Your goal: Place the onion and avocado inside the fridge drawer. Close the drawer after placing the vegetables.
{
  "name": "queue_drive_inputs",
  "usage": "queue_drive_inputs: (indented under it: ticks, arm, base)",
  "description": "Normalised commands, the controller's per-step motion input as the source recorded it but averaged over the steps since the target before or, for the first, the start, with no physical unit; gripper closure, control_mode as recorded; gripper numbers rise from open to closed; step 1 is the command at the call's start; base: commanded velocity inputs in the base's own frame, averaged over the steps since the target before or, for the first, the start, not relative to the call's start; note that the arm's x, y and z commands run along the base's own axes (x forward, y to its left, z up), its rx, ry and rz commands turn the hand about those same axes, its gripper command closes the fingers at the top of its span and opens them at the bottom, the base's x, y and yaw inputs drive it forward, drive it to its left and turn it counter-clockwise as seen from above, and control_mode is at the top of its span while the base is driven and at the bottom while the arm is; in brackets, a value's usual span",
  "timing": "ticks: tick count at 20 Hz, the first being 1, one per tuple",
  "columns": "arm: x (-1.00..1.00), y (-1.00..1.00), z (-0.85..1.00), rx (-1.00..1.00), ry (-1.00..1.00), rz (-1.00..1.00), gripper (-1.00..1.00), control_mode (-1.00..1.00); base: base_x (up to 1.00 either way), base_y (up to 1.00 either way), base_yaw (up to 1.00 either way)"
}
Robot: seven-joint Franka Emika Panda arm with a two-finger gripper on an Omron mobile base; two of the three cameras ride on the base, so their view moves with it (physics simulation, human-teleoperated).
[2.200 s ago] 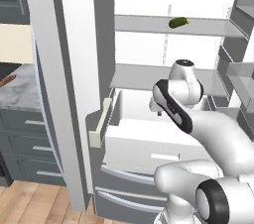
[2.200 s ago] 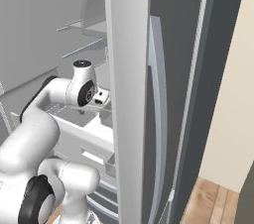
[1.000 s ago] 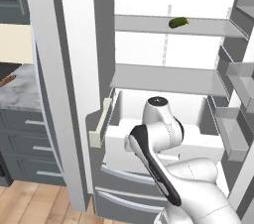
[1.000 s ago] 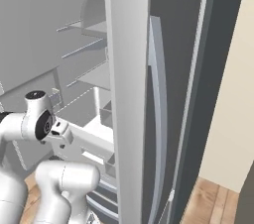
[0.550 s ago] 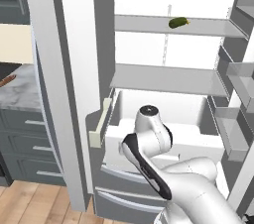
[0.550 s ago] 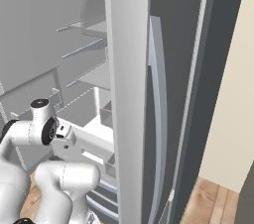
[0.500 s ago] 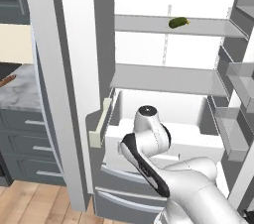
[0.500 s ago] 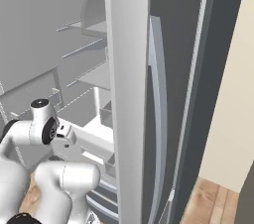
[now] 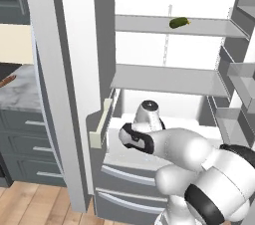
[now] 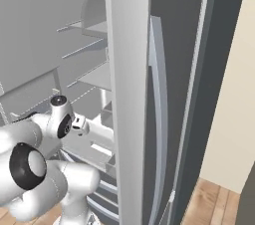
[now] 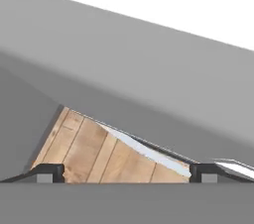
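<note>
A light wooden plank floor (image 9: 30,204) lies under dark grey handled cabinet drawers (image 9: 25,144) and a grey marble surface (image 9: 20,87); a cream wall (image 10: 234,84) stands right.
</note>
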Motion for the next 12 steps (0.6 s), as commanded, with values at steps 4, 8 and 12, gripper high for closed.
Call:
queue_drive_inputs:
  ticks: [4,8,12]
  arm:
    - [1.0,-0.26,0.0,0.1,-0.12,0.05,-1.0,-1.0]
    - [1.0,-0.09,0.11,0.1,-0.1,0.04,-1.0,-1.0]
    - [0.87,0.0,0.09,0.05,-0.11,0.01,-1.0,-1.0]
  base:
    - [0.0,0.0,0.0]
    - [0.0,0.0,0.0]
    - [0.0,0.0,0.0]
